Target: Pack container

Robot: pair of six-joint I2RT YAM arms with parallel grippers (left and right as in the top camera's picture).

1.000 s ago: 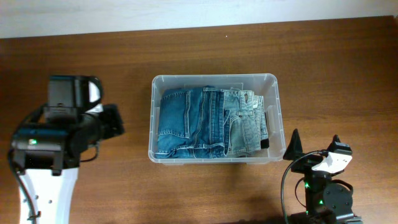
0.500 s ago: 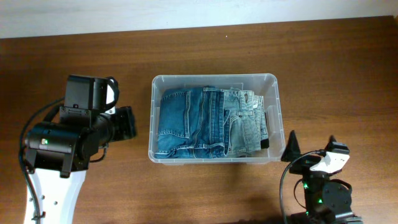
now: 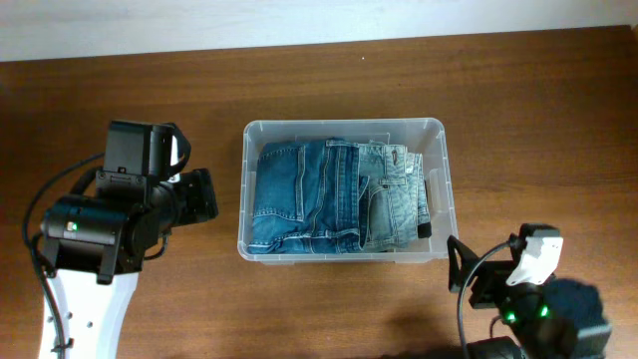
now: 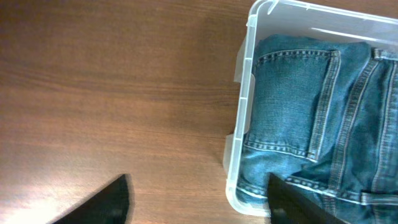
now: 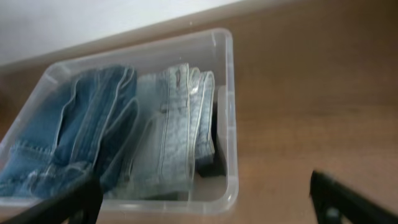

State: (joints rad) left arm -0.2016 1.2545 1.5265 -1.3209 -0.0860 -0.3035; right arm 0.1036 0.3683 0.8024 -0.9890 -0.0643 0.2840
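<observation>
**As I am hovering, jeans [image 3: 299, 194] are lying folded in the container [image 3: 343, 125]**

The container is sitting mid-table [image 3: 518, 120]. My left gripper [image 4: 198, 186] is gaping wide, empty, just beside its left end; my right gripper [image 5: 205, 186] is standing wide open near its front right corner.

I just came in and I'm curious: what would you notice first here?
First, the clear container in the middle of the wooden table, packed with folded jeans, darker blue on the left and paler on the right. A robot arm sits at each side: the left arm beside it, the right arm by its near right corner.
</observation>
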